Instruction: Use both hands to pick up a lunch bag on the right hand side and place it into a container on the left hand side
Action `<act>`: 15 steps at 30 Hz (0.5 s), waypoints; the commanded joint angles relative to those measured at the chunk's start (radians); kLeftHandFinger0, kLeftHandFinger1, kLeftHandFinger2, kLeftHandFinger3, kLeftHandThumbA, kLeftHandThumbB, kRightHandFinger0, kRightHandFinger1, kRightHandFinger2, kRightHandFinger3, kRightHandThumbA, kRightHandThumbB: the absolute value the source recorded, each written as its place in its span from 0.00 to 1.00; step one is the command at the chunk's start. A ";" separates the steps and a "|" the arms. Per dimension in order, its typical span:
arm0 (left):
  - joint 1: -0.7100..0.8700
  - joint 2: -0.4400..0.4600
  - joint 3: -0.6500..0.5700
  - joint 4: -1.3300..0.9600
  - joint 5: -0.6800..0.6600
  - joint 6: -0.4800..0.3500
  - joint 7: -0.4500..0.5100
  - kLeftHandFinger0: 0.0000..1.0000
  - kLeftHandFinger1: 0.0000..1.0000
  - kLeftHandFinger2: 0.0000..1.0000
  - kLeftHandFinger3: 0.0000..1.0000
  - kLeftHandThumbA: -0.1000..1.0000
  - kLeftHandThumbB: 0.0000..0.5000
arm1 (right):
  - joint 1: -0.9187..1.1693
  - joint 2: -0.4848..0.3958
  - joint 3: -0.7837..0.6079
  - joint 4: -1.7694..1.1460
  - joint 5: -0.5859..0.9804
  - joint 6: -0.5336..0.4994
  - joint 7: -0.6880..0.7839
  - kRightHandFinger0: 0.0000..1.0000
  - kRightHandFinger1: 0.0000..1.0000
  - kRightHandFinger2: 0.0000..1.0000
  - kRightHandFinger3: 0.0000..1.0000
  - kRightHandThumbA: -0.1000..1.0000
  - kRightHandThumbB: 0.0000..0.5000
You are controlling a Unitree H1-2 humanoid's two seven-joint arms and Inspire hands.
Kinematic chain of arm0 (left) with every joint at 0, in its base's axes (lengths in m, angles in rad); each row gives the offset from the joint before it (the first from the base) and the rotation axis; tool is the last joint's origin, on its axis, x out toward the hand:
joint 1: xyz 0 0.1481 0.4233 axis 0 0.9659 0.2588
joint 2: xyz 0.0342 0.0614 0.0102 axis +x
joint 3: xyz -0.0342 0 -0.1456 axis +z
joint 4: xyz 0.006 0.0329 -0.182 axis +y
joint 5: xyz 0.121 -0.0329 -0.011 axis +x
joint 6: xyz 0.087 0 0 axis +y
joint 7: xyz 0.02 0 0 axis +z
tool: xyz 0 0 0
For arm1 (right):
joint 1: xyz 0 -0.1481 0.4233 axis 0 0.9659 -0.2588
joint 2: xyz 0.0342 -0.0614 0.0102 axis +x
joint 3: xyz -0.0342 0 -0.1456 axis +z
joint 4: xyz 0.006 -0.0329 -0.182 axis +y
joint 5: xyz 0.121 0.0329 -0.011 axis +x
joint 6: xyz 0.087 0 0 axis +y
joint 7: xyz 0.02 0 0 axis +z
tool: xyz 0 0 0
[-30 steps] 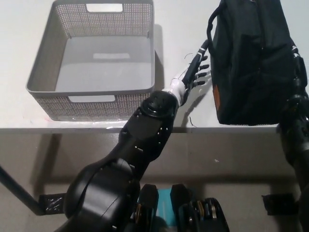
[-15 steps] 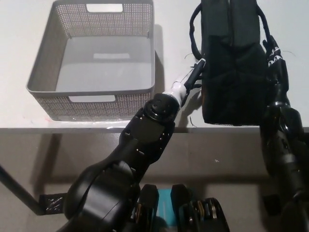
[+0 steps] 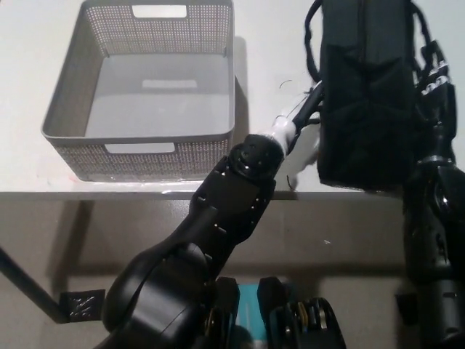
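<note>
Shifted slightly right, lunch bag [image 3: 367, 94] stays squeezed between both hands, container [image 3: 145, 91] leftward.

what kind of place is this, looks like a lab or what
Probably a test bench or lab: a plain white table holds only a grey perforated plastic basket and a black fabric lunch bag, above bare floor.

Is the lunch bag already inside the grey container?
No. The black lunch bag is to the right of the grey container, which holds nothing, with the left hand and right hand against the bag's sides.
</note>
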 commanded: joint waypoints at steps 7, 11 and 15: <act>-0.217 -0.046 -0.037 -0.114 0.046 0.040 -0.096 1.00 1.00 1.00 1.00 1.00 0.45 | -0.156 0.042 0.052 -0.114 -0.008 0.106 -0.049 1.00 1.00 1.00 1.00 1.00 0.20; -0.279 -0.023 -0.014 -0.104 0.032 0.012 -0.092 1.00 1.00 1.00 1.00 1.00 0.50 | -0.246 0.031 0.047 -0.093 -0.013 0.078 -0.071 1.00 1.00 1.00 1.00 1.00 0.07; -0.324 0.011 0.012 -0.146 0.015 0.067 -0.094 1.00 1.00 1.00 1.00 1.00 0.57 | -0.328 0.035 0.051 -0.105 0.000 0.141 -0.096 1.00 1.00 1.00 1.00 1.00 0.01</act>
